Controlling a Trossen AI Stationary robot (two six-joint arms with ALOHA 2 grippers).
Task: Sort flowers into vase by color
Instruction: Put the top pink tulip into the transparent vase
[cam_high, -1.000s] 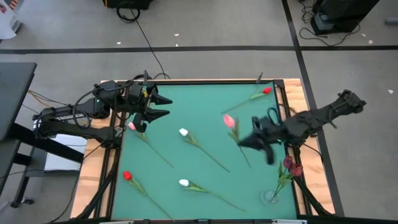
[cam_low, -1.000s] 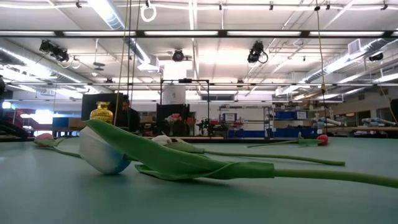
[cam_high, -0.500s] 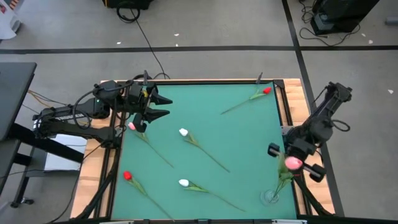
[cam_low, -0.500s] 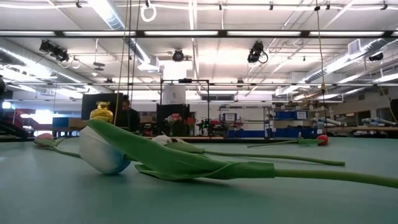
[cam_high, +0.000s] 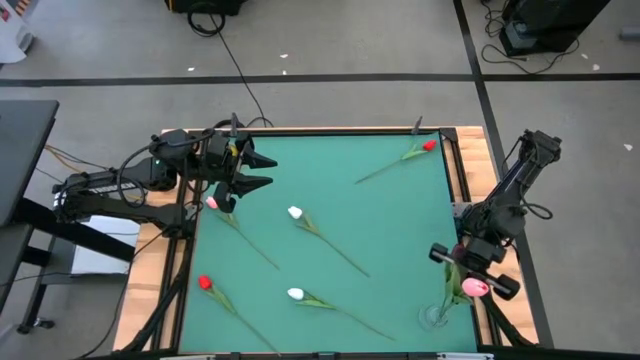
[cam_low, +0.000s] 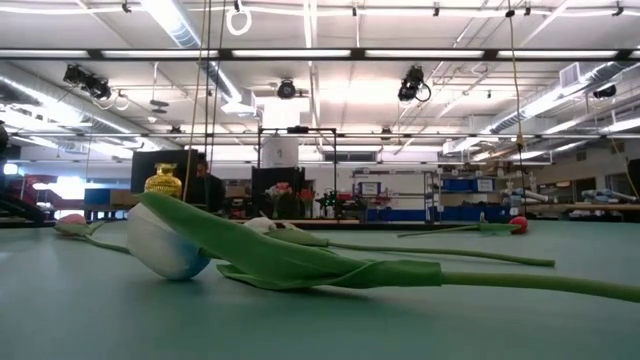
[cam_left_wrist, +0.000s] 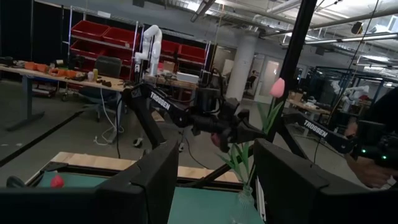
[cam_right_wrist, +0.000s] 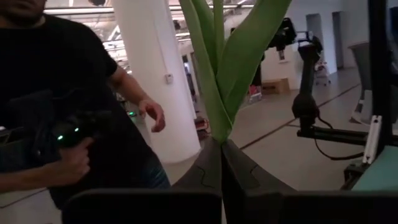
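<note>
You are working over a flat green mat (cam_high: 390, 215) with a smooth matte top, framed by pale wooden strips, on a grey concrete floor crossed by dark tape lines and a black cable. Beyond the mat, the low view looks into a bright workshop with strip lights, shelving and a yellow vase far back; your right wrist view shows a person in a dark shirt (cam_right_wrist: 68, 93) holding a controller. The clear glass vase (cam_high: 436, 316) stands at the mat's near right corner, with thin green stems rising from it. Your right gripper (cam_high: 473, 272) hangs just above the vase, its fingers closed on the leafy stem of a pink tulip (cam_high: 475, 288), whose soft rounded head sits beside the vase. Your left gripper (cam_high: 262, 170) waits at the mat's far left corner with its dark pointed fingers spread apart. Lying on the mat well away from the vase are a pink-headed tulip (cam_high: 212, 203), two white ones (cam_high: 295, 212) (cam_high: 295, 294) and two red ones (cam_high: 204, 283) (cam_high: 429, 145), all with long wiry stems.
</note>
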